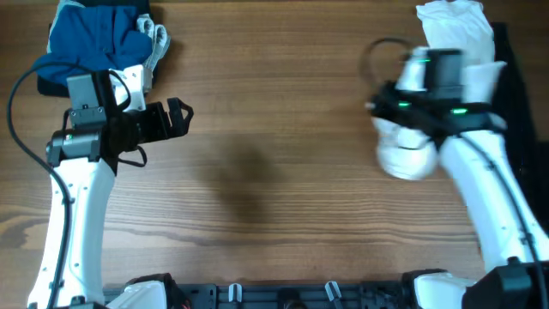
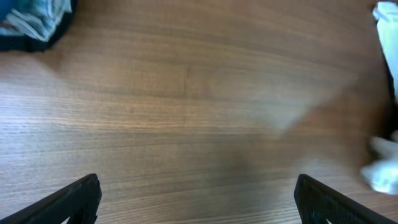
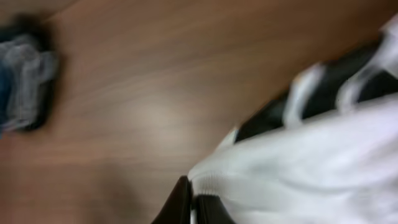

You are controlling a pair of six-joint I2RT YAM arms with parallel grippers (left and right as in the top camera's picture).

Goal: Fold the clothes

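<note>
A white T-shirt (image 1: 403,154) with black print hangs bunched from my right gripper (image 1: 386,107), which is shut on its ribbed edge; in the right wrist view the white fabric (image 3: 298,168) fills the lower right, pinched at the jaws (image 3: 191,202). More white cloth (image 1: 455,30) lies at the far right. A pile of blue and grey clothes (image 1: 94,34) sits at the far left. My left gripper (image 1: 176,118) is open and empty over bare wood, its fingers apart in the left wrist view (image 2: 199,199).
The wooden table (image 1: 266,172) spreads between the arms. Dark fabric (image 1: 519,94) lies along the right edge. The blue pile's corner (image 2: 31,22) and some white cloth (image 2: 382,168) show in the left wrist view.
</note>
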